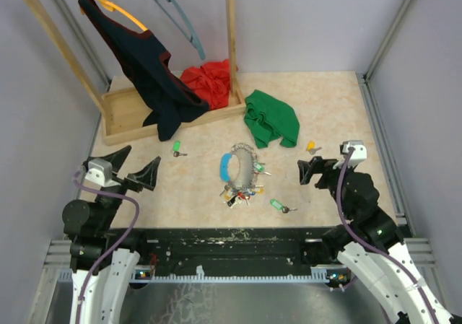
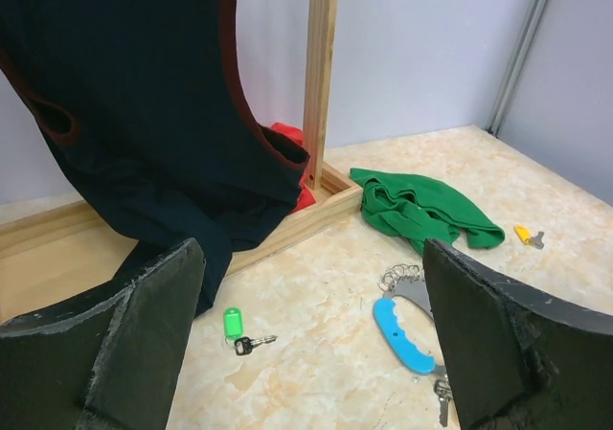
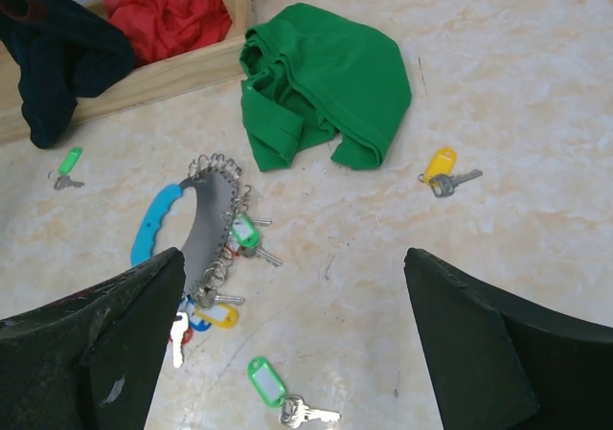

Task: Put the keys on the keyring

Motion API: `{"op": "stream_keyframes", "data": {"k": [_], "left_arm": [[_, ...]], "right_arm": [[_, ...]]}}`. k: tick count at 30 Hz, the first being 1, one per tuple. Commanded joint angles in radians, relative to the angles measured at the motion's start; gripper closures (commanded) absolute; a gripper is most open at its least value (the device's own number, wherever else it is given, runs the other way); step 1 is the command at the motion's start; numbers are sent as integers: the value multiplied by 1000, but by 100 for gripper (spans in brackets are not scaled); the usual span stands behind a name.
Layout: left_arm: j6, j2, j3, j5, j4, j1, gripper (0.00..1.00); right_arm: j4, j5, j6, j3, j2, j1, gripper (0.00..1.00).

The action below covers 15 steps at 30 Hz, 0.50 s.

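Beige stone-look tabletop, grey walls around it. The keyring (image 1: 238,169) lies flat at centre frame in the top view, with its blue plastic segment (image 1: 227,167) on the left side and tagged keys bunched at its lower edge.

Three loose keys, none on the ring:
- The green-tagged key (image 1: 176,149) is upper left of the ring.
- The yellow-tagged key (image 1: 312,148) is upper right, near the green cloth (image 1: 271,118).
- The second green-tagged key (image 1: 278,206) is lower right and closest to the ring.

My left pincer (image 1: 133,167) is at lower left and my right pincer (image 1: 315,169) is right of centre, just below the yellow tag. Both are spread wide and hold nothing.

Risks, as I judge them:
- The keys lie flat on a hard top, so my fingers could skid off and shove a key away instead of lifting it.
- If I grab a tag, the key may swing loose on its small ring and be hard to aim.
- Nothing pins the keyring, so pushing a key at it with one pincer would probably slide or spin it and drag the cluster along.
- A reach for the yellow tag could snag the cloth.
- The wooden rack (image 1: 173,111) and dark garment (image 1: 144,64) at upper left crowd my left arm.
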Motion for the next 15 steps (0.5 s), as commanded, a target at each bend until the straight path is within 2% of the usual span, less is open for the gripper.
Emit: {"op": "stream_keyframes", "data": {"k": [1,10,15], "left_arm": [[-18,5,-1,-14,-3,-4,0],[-171,56,9,3,-6,-4,0],[-289,172,-16,107,28,-4,0]], "right_arm": [[100,-41,0,16,7,11,3],[181,-164,9,15,241,10,2],[270,-241,7,10,404,11,3]]}}
